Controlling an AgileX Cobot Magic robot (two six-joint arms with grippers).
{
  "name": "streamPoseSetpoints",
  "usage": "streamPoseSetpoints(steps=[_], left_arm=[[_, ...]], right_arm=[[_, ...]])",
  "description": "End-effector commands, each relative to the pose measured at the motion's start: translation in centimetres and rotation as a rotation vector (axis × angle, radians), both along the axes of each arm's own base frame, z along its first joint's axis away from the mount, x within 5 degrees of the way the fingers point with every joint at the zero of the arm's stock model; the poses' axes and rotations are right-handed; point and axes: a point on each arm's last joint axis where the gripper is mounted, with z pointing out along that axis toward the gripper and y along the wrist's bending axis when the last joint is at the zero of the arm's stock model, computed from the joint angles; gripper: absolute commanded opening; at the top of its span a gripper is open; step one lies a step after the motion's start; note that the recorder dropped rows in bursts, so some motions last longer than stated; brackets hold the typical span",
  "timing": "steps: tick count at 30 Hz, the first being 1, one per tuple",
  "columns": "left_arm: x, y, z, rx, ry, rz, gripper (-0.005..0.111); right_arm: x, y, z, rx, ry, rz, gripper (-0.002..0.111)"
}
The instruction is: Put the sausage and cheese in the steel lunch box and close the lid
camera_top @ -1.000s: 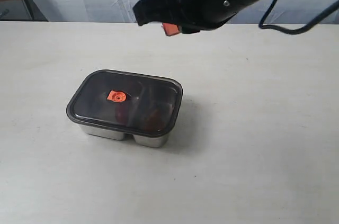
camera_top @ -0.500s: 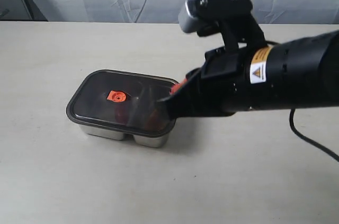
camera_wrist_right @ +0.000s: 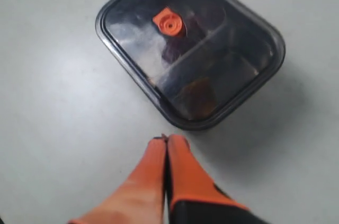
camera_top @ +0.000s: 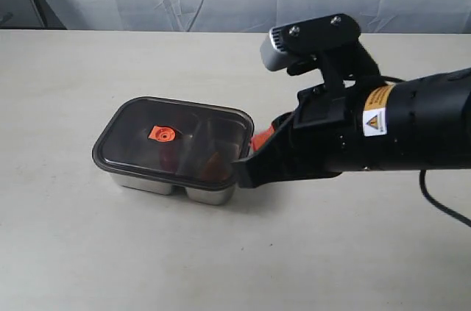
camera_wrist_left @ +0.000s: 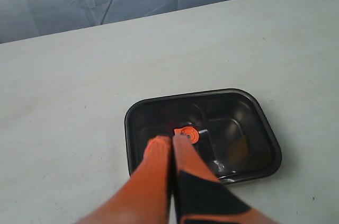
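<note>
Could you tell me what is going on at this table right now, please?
The lid is on the steel lunch box, with the sausage and cheese dimly visible through it. The right gripper, shut and empty, is moving well above the box. The left gripper, also shut and empty, points at the box from higher up.

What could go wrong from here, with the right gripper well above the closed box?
1. The right gripper is shut and well above the lid; if it came down lower, a sideways move could shove the steel lunch box across the table.
2. The pictures do not show whether the lid is sealed all round; a push at a corner might tilt it.
</note>
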Motion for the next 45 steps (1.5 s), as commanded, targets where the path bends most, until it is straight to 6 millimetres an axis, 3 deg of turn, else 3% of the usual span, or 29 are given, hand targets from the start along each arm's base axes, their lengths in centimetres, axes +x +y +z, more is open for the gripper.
streamPoseSetpoints(steps=[1,3,5,10,13,17,26,32,45], left_arm=[[-0.2,0.0,0.0,0.000,-0.008,0.003,0.000],[-0.2,0.0,0.0,0.001,-0.005,0.001,0.000],[-0.2,0.0,0.0,0.002,-0.004,0.001,0.000],[-0.2,0.0,0.0,0.004,-0.004,0.001,0.000],[-0.2,0.0,0.0,0.004,-0.004,0.001,0.000],[-0.2,0.0,0.0,0.004,-0.004,0.001,0.000],[-0.2,0.0,0.0,0.004,-0.004,0.001,0.000],[-0.2,0.0,0.0,0.004,-0.004,0.001,0.000],[-0.2,0.0,0.0,0.004,-0.003,0.000,0.000]], right_arm=[[-0.4,-1.7,3.4,0.060,-0.283,0.032,-0.001],[-0.3,-3.0,4.6,0.094,-0.428,0.012,-0.001],[0.1,-4.7,4.5,0.118,-0.498,-0.055,-0.001],[0.3,-10.3,1.0,0.231,-0.491,-0.378,-0.001],[-1.5,-13.2,-0.6,0.303,-0.528,-0.534,-0.001],[-4.4,-15.4,-2.5,0.317,-0.602,-0.621,-0.001],[-8.9,-18.1,-4.4,0.159,-0.560,-0.811,-0.001],[-10.8,-18.6,-4.8,0.121,-0.585,-0.881,-0.001],[-10.9,-18.5,-7.8,0.104,-0.485,-0.885,-0.001]])
